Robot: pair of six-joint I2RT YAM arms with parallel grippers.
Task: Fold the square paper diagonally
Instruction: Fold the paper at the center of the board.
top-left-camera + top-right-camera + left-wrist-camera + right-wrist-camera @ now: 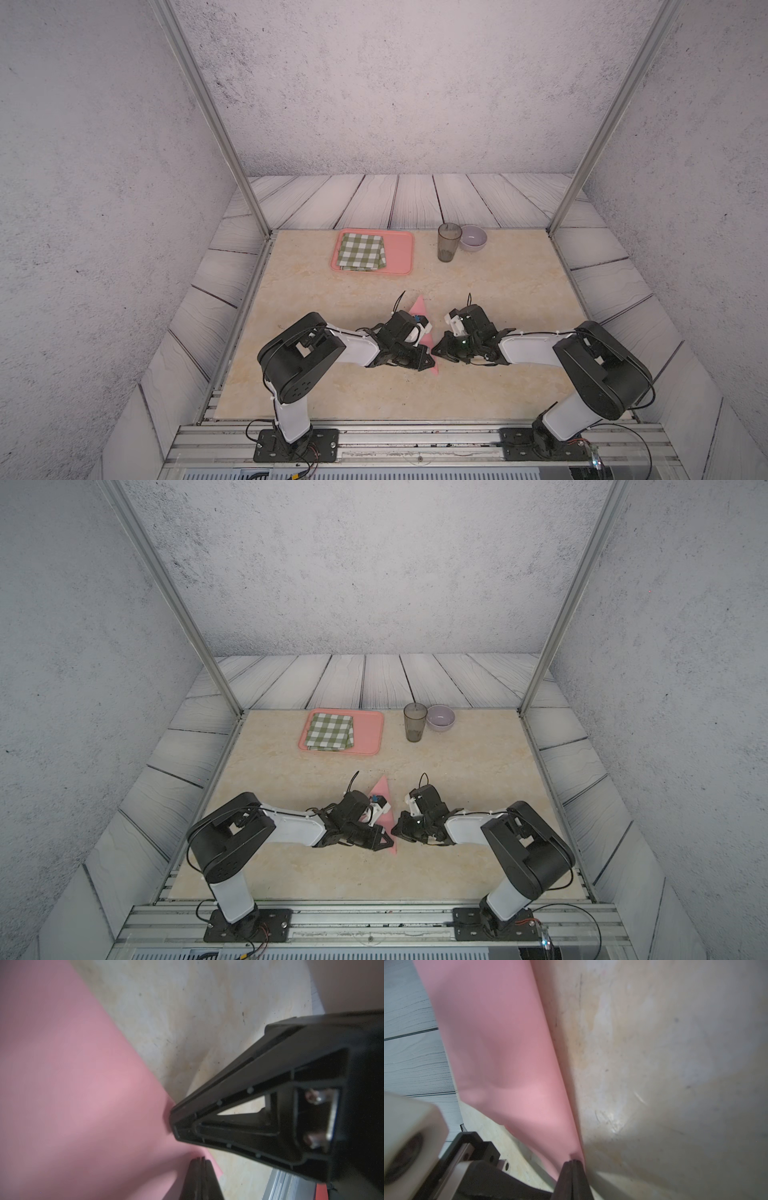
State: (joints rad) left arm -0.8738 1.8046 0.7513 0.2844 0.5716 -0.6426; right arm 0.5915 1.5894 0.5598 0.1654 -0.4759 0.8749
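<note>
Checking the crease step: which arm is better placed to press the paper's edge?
Probably right: the right gripper, shut, touches the paper at that edge; the left gripper lies over its near end.

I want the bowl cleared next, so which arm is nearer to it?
Right. The right arm lies in line with the lilac bowl, on its camera side; the left arm sits further over, nearer the pink tray.

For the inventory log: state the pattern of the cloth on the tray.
Green-and-white checks; the cloth shows best in a top view.
</note>
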